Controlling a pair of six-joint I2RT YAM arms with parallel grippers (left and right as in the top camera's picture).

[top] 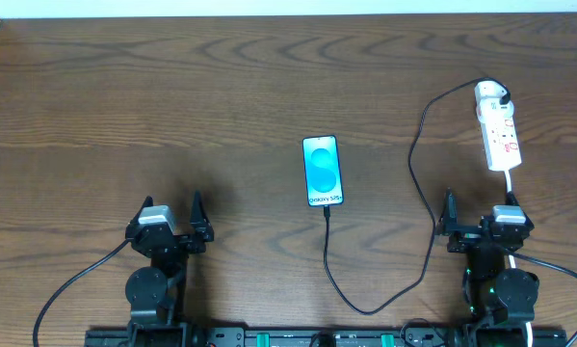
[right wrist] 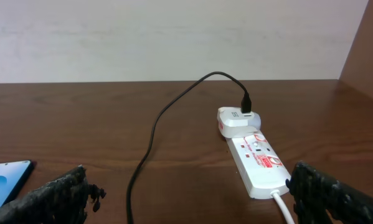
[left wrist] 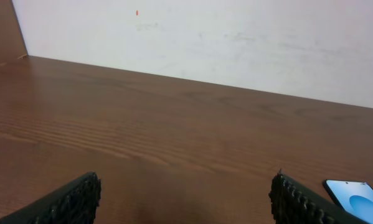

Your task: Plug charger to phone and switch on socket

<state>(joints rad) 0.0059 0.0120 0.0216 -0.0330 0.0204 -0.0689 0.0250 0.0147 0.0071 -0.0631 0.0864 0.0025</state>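
Note:
The phone [top: 323, 171] lies flat mid-table with its blue-turquoise screen lit. The black charger cable [top: 421, 183] runs from the phone's near end, loops toward the front, then up to a white adapter [top: 490, 94] seated in the far end of the white socket strip [top: 501, 135]. The cable tip meets the phone's bottom edge. My left gripper [top: 170, 220] is open and empty at the front left. My right gripper [top: 479, 217] is open and empty just in front of the socket [right wrist: 254, 160]. The phone's corner shows in the left wrist view [left wrist: 355, 195] and in the right wrist view [right wrist: 5, 183].
The socket's white cord [top: 512, 183] runs from its near end toward my right arm. A pale wall [left wrist: 236, 43] stands at the table's far edge. The wooden tabletop [top: 172, 116] stretches to the left of the phone.

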